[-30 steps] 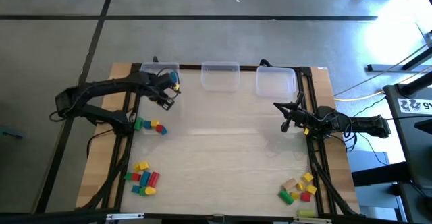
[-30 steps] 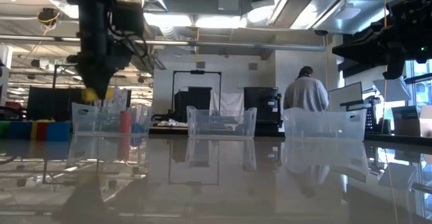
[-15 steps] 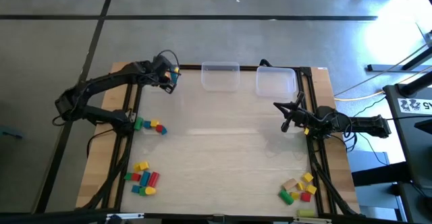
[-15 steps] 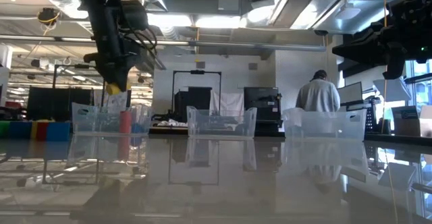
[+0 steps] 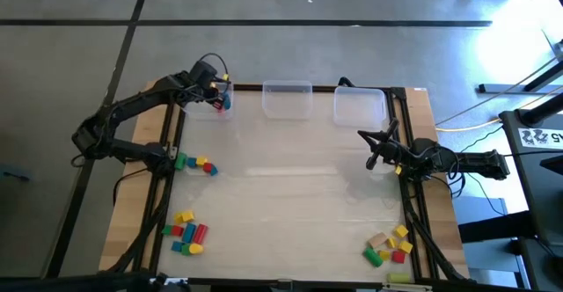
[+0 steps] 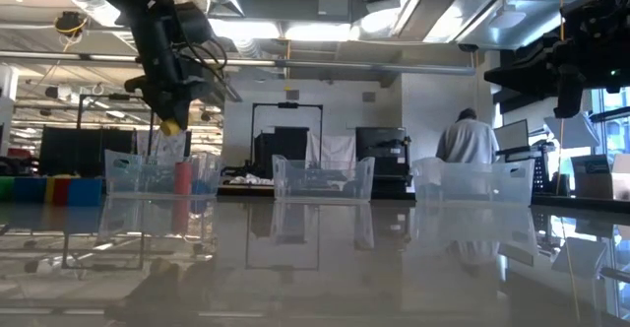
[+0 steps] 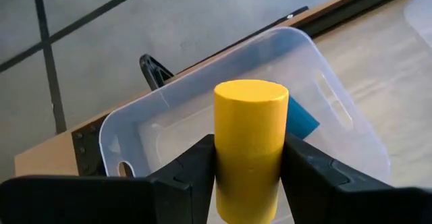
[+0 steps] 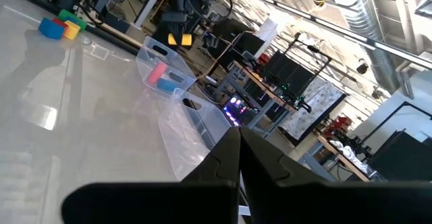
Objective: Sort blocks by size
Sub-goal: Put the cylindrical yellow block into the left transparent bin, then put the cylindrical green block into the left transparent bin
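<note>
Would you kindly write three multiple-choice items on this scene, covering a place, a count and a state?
1. Where is the left gripper?
A. above the left clear plastic bin
B. over the middle bin
C. at the table's near edge

2. How many clear bins stand along the far edge?
A. two
B. three
C. five

3. What does the left gripper hold?
A. nothing
B. a red cube
C. a yellow cylinder block

Answers: 1 A, the wrist view looks down into that bin; 2 B, the high view shows three; 3 C, the fingers clamp it.

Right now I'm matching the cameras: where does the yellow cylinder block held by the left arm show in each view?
High: yellow cylinder block upper left, above clear plastic bin.
Low: upper left, above that bin.
Left wrist: centre, between jaws.
Right wrist: top centre.
</note>
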